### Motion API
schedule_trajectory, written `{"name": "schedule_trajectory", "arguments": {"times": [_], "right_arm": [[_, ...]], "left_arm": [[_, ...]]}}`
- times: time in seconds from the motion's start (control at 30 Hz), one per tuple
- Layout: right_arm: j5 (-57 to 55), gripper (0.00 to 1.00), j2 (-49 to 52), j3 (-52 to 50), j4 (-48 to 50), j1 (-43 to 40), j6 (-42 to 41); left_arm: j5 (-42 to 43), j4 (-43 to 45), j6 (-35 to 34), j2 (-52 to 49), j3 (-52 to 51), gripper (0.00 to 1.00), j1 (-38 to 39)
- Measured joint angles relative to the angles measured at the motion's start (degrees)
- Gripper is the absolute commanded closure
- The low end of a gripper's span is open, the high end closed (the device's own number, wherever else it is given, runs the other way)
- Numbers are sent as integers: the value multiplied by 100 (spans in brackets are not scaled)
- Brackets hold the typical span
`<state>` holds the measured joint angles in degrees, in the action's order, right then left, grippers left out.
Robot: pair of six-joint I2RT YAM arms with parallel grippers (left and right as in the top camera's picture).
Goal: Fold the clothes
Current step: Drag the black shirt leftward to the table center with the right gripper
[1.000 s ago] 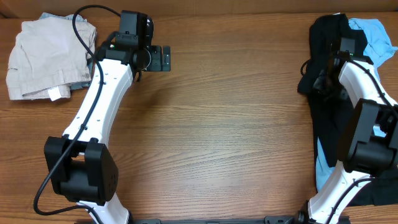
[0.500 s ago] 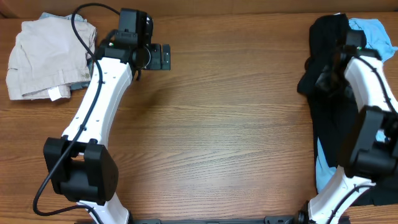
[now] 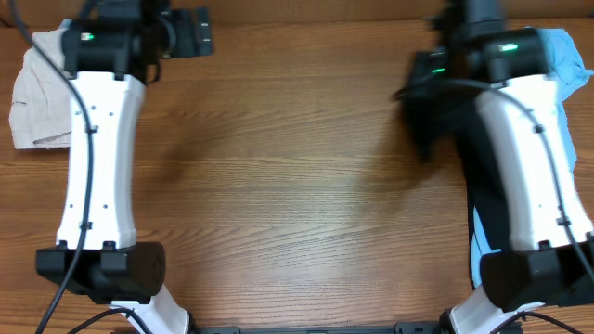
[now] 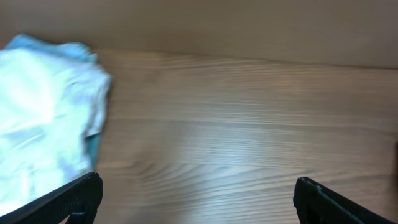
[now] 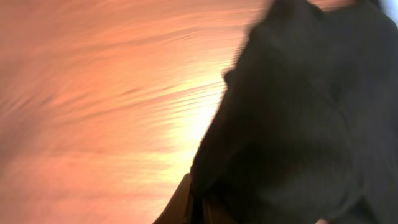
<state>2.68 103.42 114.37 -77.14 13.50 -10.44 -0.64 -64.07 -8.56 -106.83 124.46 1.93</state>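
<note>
Right gripper (image 5: 198,208) clutching black shirt (image 5: 298,124) edge, bare table (image 3: 297,186) leftward

Stretching the left arm (image 3: 93,158) almost straight from its base at the near edge of the counter (image 3: 297,204) toward the far left corner. Holding the left tool (image 3: 200,32) raised off the surface and pointing right, with both dark fingers (image 4: 71,199) spread wide and nothing between them. Extending the right arm (image 3: 524,158) up the right side in a matching line, wrist turning inward toward the centre. Carrying the right tool (image 3: 434,67) lifted high, pinching a hanging fold of black garment (image 3: 427,121). Blurring heavily in the right wrist view, with dark cloth packed close around the fingertips.
</note>
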Motion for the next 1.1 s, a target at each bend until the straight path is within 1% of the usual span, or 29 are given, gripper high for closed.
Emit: {"name": "schedule_trajectory", "arguments": {"times": [0.07,0.1,0.17,0.2,0.23,0.27,0.3,0.33,0.37,0.4,0.43,0.47,0.57,0.6,0.67,0.77,0.8,0.87,0.93,0.97,1.0,1.03,1.1], "right_arm": [[127,95,7,0,83,826,-46],[162,95,7,0,118,1084,-74],[201,91,11,0,278,1915,-181],[205,86,13,0,350,2188,-201],[249,73,15,0,481,2653,-267],[256,65,15,0,566,2931,-284],[240,51,15,0,621,3320,-323],[205,44,15,0,638,3526,-361],[96,34,15,0,608,3766,-455],[42,29,15,0,588,3803,-474],[-44,22,15,2,522,3770,-505],[-85,19,15,2,468,3700,-529],[-188,15,15,2,118,3228,-605],[-234,15,15,2,-96,2846,-632],[-293,14,15,2,-302,2352,-654],[-291,14,15,2,-549,1561,-688],[-286,14,15,2,-647,1182,-695],[-247,14,13,2,-765,748,-691],[-240,14,-20,2,-861,435,-693],[-223,14,-72,2,-905,289,-686],[-208,14,-197,0,-951,142,-686],[-199,14,-490,0,-1082,17,-675],[-216,14,-925,0,-1436,-13,-664]], "left_arm": [[-2,-142,0,0,9,0,-350],[-2,-181,0,-2,9,0,-457],[-2,-238,0,0,9,0,-719],[-2,-240,0,0,9,0,-813],[-2,-245,0,-2,9,0,-881],[-4,-267,0,-2,9,0,-927],[-2,-289,0,0,9,0,-955],[-2,-326,0,0,9,0,-960],[0,-365,0,0,9,0,-953],[2,-385,0,0,9,0,-953],[11,-391,0,-2,9,0,-953],[57,-411,0,0,9,0,-946],[247,-503,0,-2,9,0,-942],[321,-577,0,-2,11,0,-909],[470,-785,2,-2,11,0,-815],[586,-1078,4,-2,11,0,-476],[610,-1193,7,-2,11,0,-323],[623,-1386,-31,-2,15,0,-55],[625,-1705,-190,0,17,0,195],[625,-1851,-282,-2,20,2,256],[625,-2144,-487,0,20,2,341],[601,-2437,-699,0,20,3,424],[535,-2721,-907,0,20,4,522]]}}
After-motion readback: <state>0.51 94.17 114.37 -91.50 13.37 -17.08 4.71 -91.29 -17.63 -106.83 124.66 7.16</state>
